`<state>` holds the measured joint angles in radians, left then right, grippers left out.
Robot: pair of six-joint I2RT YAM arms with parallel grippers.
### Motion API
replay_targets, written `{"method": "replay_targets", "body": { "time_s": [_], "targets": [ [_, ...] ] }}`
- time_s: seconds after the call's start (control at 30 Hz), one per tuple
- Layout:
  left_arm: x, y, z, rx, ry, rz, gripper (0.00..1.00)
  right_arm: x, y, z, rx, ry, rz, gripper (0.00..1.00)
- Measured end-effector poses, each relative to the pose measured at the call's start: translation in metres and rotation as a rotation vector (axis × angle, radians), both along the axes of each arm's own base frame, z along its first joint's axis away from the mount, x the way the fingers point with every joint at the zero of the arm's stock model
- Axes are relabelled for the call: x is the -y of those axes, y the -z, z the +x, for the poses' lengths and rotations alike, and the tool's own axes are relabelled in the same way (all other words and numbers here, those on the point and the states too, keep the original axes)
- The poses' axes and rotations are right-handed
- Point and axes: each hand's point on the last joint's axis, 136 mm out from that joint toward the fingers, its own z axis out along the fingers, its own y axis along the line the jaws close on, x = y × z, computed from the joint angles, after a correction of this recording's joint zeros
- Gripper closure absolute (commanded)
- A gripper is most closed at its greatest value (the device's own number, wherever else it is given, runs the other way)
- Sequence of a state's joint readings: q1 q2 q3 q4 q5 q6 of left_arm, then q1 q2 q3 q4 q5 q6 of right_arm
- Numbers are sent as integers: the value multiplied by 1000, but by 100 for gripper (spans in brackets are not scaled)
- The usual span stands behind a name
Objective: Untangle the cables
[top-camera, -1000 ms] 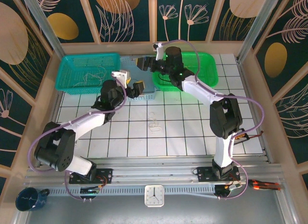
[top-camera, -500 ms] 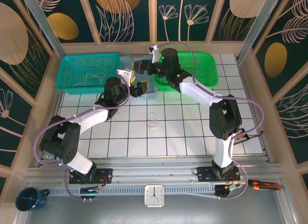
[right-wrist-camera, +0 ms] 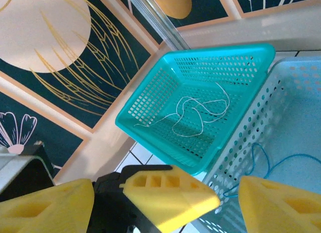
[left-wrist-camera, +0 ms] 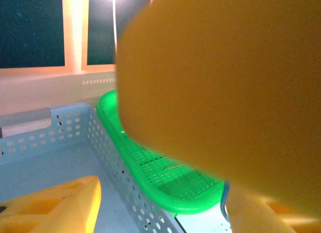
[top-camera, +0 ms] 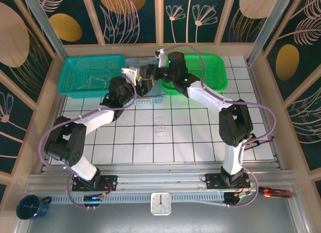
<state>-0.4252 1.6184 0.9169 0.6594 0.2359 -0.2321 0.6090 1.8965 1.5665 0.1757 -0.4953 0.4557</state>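
A whitish cable [right-wrist-camera: 196,114] lies loose in the teal basket [right-wrist-camera: 150,110]. A blue cable [right-wrist-camera: 267,162] lies in the light blue basket [right-wrist-camera: 251,138]. A small pale cable [top-camera: 160,127] rests on the white tiles mid-table. My left gripper [top-camera: 144,86] hovers over the light blue basket [top-camera: 150,97], fingers apart, with a thin blue strand [left-wrist-camera: 224,200] beside its right finger [left-wrist-camera: 281,215]. My right gripper [top-camera: 149,72] stands open close behind it. In the right wrist view, one yellow left finger [right-wrist-camera: 170,193] sits between the right gripper's [right-wrist-camera: 165,210] own fingers. A large yellow blur [left-wrist-camera: 225,87] blocks much of the left wrist view.
The green basket [top-camera: 208,77] stands to the right of the light blue one, with its rim [left-wrist-camera: 170,195] close ahead in the left wrist view. The teal basket [top-camera: 75,75] sits at the back left. Wooden walls with patterned panels [top-camera: 150,12] ring the table.
The left gripper has moved up and away over the light blue basket and its jaws have narrowed a little. The right gripper has shifted left, so the two now nearly meet.
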Motion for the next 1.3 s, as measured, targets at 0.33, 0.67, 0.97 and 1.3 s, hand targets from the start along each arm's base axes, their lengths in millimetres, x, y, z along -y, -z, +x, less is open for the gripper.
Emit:
{"method": "replay_targets", "body": {
  "time_s": [0.33,0.67,0.97,1.3],
  "targets": [
    [2,-11,2,41,5,-18,49,5,-6,-8,-37,11,45,24],
    [0,-12,3,43,-4,-22,91,6,-15,-20,-73,-11,130,24],
    [-3,-8,6,33,-19,-17,100,5,-54,-38,-21,-68,226,24],
    [-7,11,12,-4,-39,10,100,56,-83,-25,37,23,276,24]
  ]
}}
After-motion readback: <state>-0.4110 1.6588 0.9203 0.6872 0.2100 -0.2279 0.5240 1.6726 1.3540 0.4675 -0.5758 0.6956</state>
